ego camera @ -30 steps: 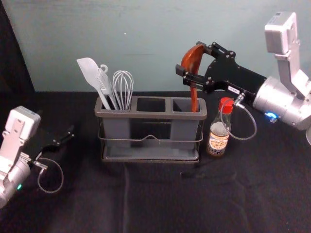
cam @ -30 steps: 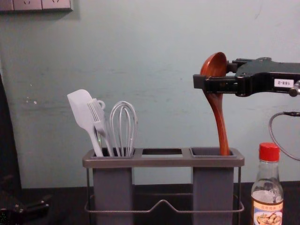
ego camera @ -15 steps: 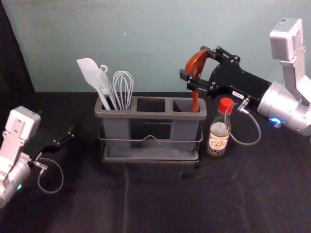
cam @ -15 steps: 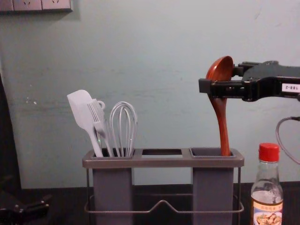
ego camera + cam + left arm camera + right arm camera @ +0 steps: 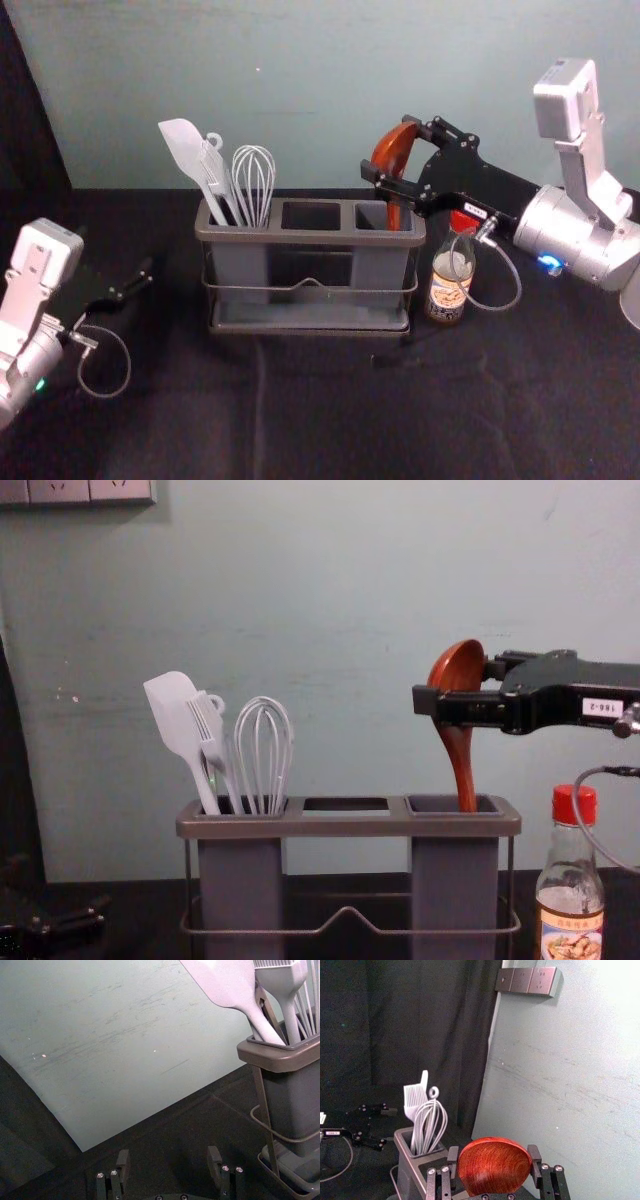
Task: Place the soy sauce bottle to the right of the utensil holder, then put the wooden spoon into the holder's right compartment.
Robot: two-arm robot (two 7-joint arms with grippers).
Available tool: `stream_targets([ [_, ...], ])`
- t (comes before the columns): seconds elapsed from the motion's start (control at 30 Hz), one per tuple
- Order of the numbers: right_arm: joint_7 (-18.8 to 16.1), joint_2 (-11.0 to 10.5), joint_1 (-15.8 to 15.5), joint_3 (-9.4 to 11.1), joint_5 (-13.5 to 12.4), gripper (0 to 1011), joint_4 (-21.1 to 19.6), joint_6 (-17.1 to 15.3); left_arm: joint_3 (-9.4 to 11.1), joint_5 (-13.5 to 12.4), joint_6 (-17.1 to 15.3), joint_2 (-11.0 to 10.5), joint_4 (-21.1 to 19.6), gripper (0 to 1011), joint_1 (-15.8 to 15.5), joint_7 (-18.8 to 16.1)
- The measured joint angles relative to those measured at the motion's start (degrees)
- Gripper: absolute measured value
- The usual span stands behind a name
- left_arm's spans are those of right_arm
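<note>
Over the R compartment [image 5: 455, 870] of the holder [image 5: 346, 827], R tool [image 5: 458, 684] pinched the spoon [image 5: 460, 752] by its bowl, handle end inside; bottle [image 5: 571, 880] stood just right. Needed: slow, plumb lowering w/o rim scrape. L tool [image 5: 168, 1156], spread, idled far left.

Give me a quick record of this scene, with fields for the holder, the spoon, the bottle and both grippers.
holder: utensil holder on a dark surface
left compartment: spatula, brush, whisk
wooden spoon: bowl up, handle reaching into the right compartment
soy sauce bottle: upright, red cap, right of the holder
right gripper: above the right compartment, closed on the spoon's bowl
left gripper: open, idle, left of the holder
task status: bottle placed; spoon not yet released
</note>
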State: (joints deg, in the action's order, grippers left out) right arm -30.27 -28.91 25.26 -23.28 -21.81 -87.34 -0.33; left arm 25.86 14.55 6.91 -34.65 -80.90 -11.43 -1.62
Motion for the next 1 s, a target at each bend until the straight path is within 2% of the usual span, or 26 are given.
stream_targets([
  [0.47, -0.5, 1.4, 0.6, -1.6, 0.7, 842, 2.9, -0.1, 0.0, 0.0, 0.0, 0.0, 0.0, 1012, 0.0, 0.0],
  [0.73, -0.5, 1.4, 0.6, -1.5, 0.7, 844, 2.8, -0.1, 0.0, 0.0, 0.0, 0.0, 0.0, 1012, 0.0, 0.0],
  [0.93, -0.5, 1.3, 0.5, -1.4, 0.7, 985, 2.7, -0.1, 0.0, 0.0, 0.0, 0.0, 0.0, 1012, 0.0, 0.0],
  [1.0, -0.5, 1.3, 0.5, -1.4, 0.7, 1002, 2.7, -0.1, 0.0, 0.0, 0.0, 0.0, 0.0, 1011, 0.0, 0.0],
])
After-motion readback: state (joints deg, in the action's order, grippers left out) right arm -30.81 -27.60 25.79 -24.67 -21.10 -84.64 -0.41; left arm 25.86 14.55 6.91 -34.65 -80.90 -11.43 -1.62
